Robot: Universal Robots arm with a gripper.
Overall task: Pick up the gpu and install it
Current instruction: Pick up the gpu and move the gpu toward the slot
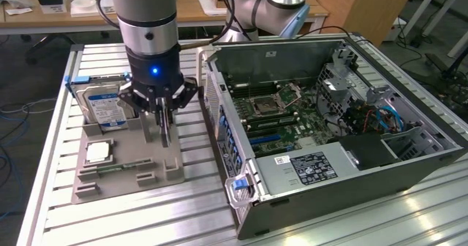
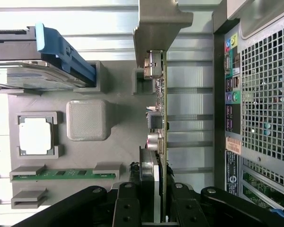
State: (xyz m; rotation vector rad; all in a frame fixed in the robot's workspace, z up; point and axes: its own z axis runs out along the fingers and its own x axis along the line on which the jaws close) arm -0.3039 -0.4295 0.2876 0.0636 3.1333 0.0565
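At the exterior view's left, a boxy hard drive [image 1: 106,106] with a blue-and-white label stood upright in the back of a grey holder tray [image 1: 131,147], which lay on the slatted metal worktop [image 1: 51,202]. Nearer the camera in the same tray, a square processor chip [image 1: 98,152] lay flat in its own pocket, and a narrow green memory stick [image 1: 120,167] rested in a slot just beside it.

Further right, the arm hung straight down over the tray's right side. Its pincer [image 1: 164,117] was closed on the gpu [image 1: 166,133], which hung on edge, upright, with its lower edge clear of the tray's slot. In the wrist view the black fingers [image 2: 128,208] pressed flat against both faces of the thin green card, and its silver end bracket [image 2: 151,64] sat at the far end, clear of a grey post of the tray.

At the exterior view's right, an open computer case [image 1: 343,202] lay on its side just beside the tray, its motherboard [image 1: 281,114] facing up.
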